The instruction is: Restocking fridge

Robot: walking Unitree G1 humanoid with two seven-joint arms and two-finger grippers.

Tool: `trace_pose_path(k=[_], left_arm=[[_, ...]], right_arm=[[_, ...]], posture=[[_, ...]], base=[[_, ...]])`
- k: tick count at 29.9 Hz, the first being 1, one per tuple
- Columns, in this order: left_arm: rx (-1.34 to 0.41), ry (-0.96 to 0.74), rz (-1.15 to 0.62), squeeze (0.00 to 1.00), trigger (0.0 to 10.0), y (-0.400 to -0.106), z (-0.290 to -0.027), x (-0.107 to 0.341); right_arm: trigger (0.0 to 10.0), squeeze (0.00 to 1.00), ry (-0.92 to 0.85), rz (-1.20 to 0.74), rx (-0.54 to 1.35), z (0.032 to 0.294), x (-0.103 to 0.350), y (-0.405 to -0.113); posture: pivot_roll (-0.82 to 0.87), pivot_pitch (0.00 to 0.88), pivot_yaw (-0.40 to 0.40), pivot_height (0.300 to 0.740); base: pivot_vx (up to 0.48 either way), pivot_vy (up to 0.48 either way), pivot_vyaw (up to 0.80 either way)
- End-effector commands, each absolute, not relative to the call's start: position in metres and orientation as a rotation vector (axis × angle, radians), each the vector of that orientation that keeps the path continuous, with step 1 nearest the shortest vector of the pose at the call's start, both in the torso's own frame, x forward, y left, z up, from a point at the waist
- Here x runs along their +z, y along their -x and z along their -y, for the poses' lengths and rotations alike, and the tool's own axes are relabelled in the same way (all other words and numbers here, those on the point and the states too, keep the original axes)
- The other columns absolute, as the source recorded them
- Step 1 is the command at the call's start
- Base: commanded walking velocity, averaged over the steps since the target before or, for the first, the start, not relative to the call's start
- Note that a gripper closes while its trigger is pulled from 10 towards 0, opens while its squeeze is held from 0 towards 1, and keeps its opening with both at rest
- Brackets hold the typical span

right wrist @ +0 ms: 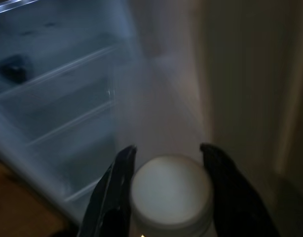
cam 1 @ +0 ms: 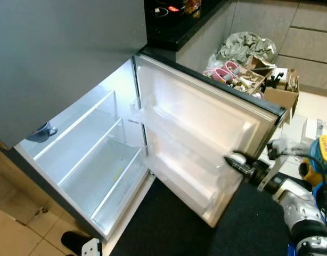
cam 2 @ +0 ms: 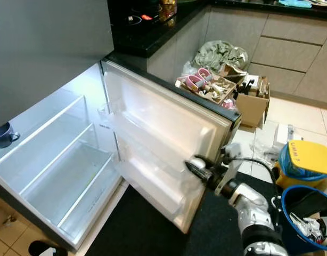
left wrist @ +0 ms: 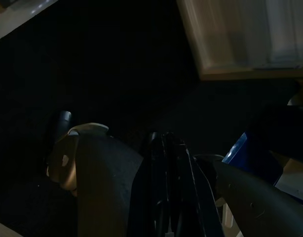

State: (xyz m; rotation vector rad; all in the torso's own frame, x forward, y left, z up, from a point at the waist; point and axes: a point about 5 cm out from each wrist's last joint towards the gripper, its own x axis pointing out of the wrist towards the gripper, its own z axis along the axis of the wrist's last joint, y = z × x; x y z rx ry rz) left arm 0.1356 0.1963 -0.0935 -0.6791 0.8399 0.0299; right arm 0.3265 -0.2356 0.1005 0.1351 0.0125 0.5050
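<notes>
- You are looking down at the open fridge (cam 1: pixel 83 154); its lit white shelves are showing, with a small blue cup (cam 1: pixel 43 132) sitting on the top shelf by the fridge's left wall.
- The fridge door (cam 2: pixel 163 133) is standing swung out to the fridge's right, its inner bins facing you.
- Your right gripper (right wrist: pixel 166 170) is clamping a white-capped jar (right wrist: pixel 170 190) between its two black fingers, holding it just at the fridge door's outer edge, level with the lower door bins.
- Your left gripper (left wrist: pixel 166 148) is hanging idle in the dark over the black mat (cam 1: pixel 169 224) in front of the fridge, its fingers pressed together.
- A cardboard box (cam 2: pixel 248 104) of clutter is sitting on the floor beyond the fridge door.
</notes>
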Motion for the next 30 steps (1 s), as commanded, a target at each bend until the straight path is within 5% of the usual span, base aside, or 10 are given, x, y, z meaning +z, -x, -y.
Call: trace_pose_path(k=[1,10,20,30], left_arm=[[0.038,0.669,-0.868,0.00,10.0,-0.127,-0.198,-0.096],[0.030,0.655,-0.875,0.00,10.0,-0.128,-0.196,-0.097],[0.035,0.617,-0.883,0.00,10.0,-0.128,-0.195,-0.097],[0.038,0.616,-0.877,0.00,10.0,-0.131,-0.192,-0.097]], right_arm=[[10.0,0.00,-0.118,0.012,0.456,0.241,0.105,-0.328],[10.0,0.00,-0.085,-0.245,0.403,0.236,0.055,-0.308],[10.0,0.00,-0.064,-0.716,0.150,0.243,-0.039,-0.226],[10.0,0.00,-0.035,-0.987,0.038,0.243,-0.079,-0.164]], posture=[[-0.03,0.076,-0.005,0.740],[-0.04,0.069,-0.010,0.740],[-0.04,0.069,-0.010,0.740],[-0.03,0.070,-0.014,0.740]], base=[[0.000,0.000,0.00],[0.000,0.000,0.00],[0.000,0.000,0.00],[0.000,0.000,-0.28]])
